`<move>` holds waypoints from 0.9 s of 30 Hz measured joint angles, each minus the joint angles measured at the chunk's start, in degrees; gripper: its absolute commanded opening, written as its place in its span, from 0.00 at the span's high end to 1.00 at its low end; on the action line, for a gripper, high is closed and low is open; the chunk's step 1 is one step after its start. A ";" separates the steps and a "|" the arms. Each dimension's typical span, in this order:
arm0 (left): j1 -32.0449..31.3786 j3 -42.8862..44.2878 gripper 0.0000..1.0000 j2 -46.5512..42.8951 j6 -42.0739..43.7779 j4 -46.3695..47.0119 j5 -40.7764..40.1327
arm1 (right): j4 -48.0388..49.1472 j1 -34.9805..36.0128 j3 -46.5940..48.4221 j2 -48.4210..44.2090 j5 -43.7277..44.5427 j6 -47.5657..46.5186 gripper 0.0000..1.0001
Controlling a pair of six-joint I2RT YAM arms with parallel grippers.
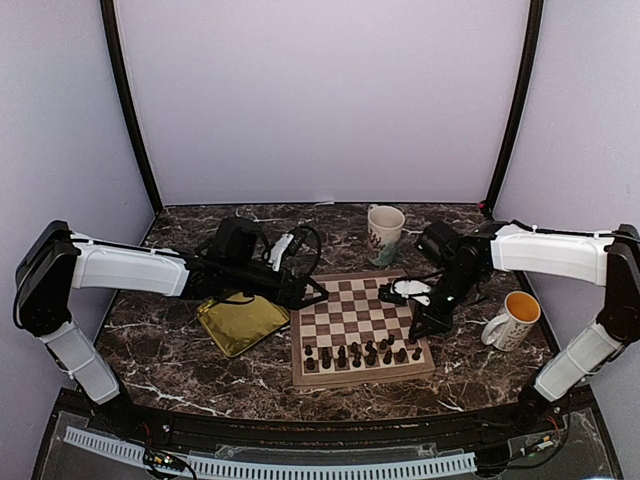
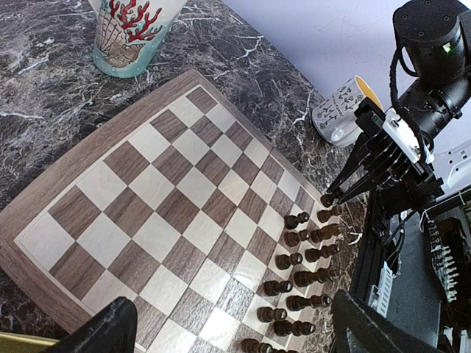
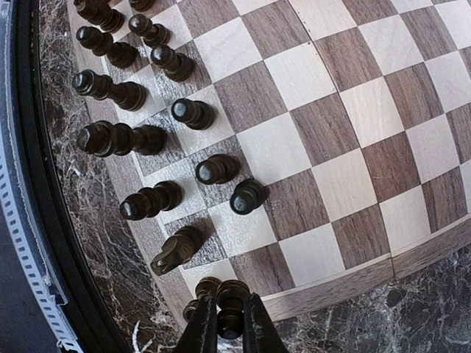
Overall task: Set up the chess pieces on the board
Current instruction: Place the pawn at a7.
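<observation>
Grasping a chess piece [image 3: 232, 294] beside crowded rows [image 3: 121, 138], right pincer [image 3: 229, 316] clenched; left pincer [image 2: 235, 323] released.

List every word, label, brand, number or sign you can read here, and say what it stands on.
No text here can be read.
White mug with a yellow inside: rows of small dark marks, too small to read.
Pale cup with red coral and a shell painted on it: pictures only, no words.
Square wooden chessboard: no letters or numbers seen on its rim.
</observation>
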 measured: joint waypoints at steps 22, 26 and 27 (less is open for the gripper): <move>0.00 0.00 0.04 1.05 -0.46 0.00 0.04 | 3.39 0.02 -1.66 3.45 2.01 -0.04 0.81; 0.00 0.00 0.04 1.05 -0.50 0.02 0.07 | 3.65 0.02 -1.81 3.63 2.62 -0.09 0.79; 0.00 0.00 0.04 1.05 -0.52 0.04 0.07 | 3.74 0.02 -1.79 3.63 2.69 -0.09 0.78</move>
